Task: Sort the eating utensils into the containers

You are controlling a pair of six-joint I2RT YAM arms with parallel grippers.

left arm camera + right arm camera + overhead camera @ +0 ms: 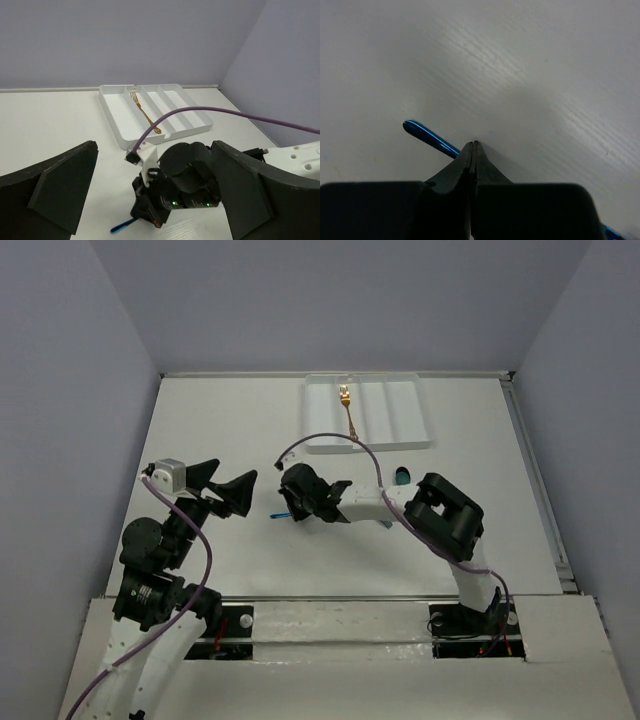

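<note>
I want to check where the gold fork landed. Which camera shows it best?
Left wrist: the gold fork appears largest there, tines and handle clear, lying in the white tray. Top external shows it small, from above. Right wrist doesn't show it.

White table bears tray (blue utensil too).

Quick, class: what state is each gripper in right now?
Left gripper: open, holding nothing.
Right gripper: closed, holding nothing.
</note>
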